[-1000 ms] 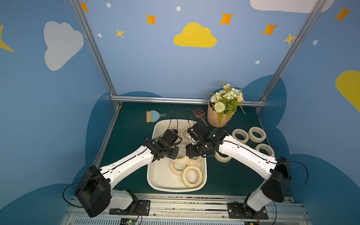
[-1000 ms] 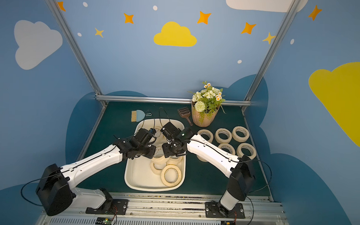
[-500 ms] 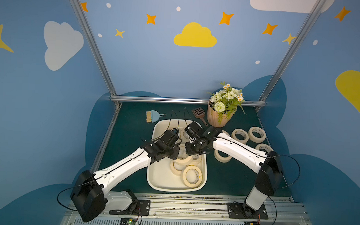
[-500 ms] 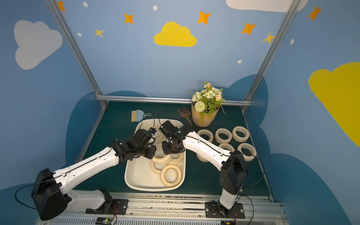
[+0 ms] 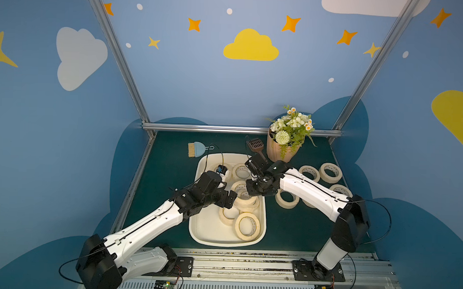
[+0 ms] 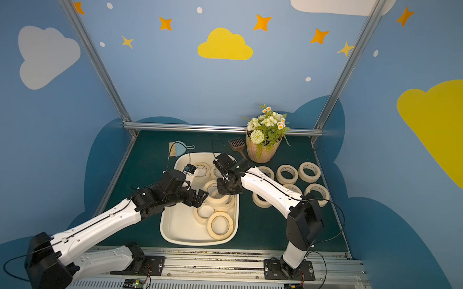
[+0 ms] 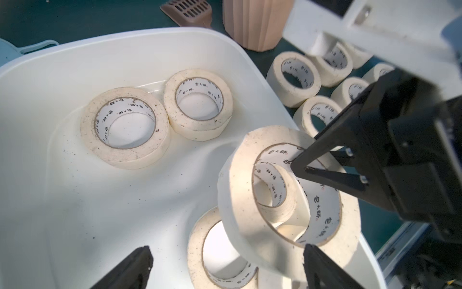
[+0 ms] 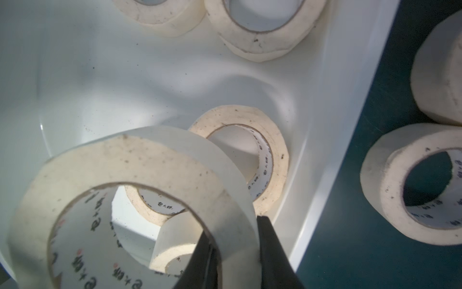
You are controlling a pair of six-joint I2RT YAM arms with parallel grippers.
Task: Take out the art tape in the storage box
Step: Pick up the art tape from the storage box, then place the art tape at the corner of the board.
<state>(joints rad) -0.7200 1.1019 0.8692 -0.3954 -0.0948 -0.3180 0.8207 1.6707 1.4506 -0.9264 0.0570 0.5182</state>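
Observation:
The cream-white storage box lies mid-table with several art tape rolls in it. One roll is tilted up on edge above the others. My right gripper is shut on its wall, one finger inside the ring and one outside. My left gripper stands open right beside it, its fingers spread wide on either side of the roll's lower edge. Two rolls lie flat at the box's far end, and others lie at the near end.
Several tape rolls lie on the green mat right of the box, partly under my right arm. A ribbed pinkish flower pot, a brown scoop and a blue brush stand behind the box.
My right gripper has closed on the tilted roll's wall. My left gripper has gone from shut to wide open beside that roll. Both arms shifted a little over the box.

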